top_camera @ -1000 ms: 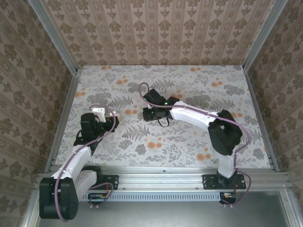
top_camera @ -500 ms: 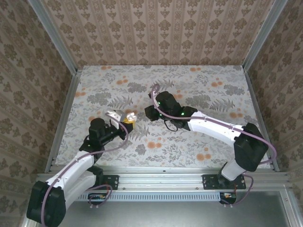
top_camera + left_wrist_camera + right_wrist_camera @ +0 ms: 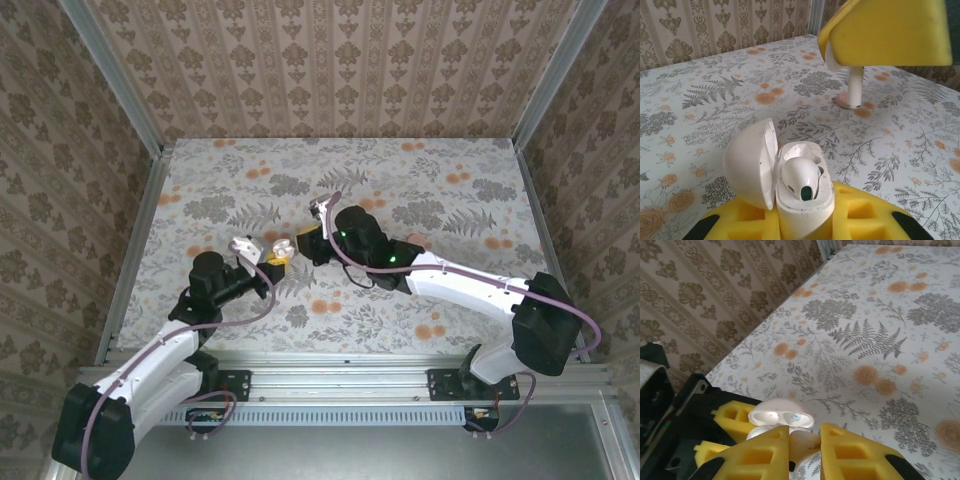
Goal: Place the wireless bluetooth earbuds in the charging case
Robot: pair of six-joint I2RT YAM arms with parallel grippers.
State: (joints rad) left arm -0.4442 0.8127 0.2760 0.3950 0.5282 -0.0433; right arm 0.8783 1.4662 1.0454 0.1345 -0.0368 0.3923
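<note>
Just above and beyond the open charging case (image 3: 805,207), the right gripper (image 3: 802,452) carries the second earbud (image 3: 855,87). Its yellow pads are closed on the bud's head, so the white stem hangs downward, clear of the case and not yet over its opening. Below it, the left gripper (image 3: 266,262) is clamped on the case body, which stands upright between foam pads with its lid (image 3: 750,167) swung back to one side. The first earbud (image 3: 801,179) already sits inside the case — judged from this state, about half of the insertion is done. What is left is to bring the second earbud over the case, lower it stem-first into the free socket, and release it. That socket seems to lie just behind the seated bud, though the wrist view does not show it plainly. Around the case lies a table (image 3: 430,190) covered in pale cloth printed with grey ferns and orange flowers. Behind and to both sides of the case rise walls (image 3: 350,70) papered in brown damask stripes. An aluminium rail (image 3: 350,385) runs along the edge on the case's near side — the arms are bolted there.
</note>
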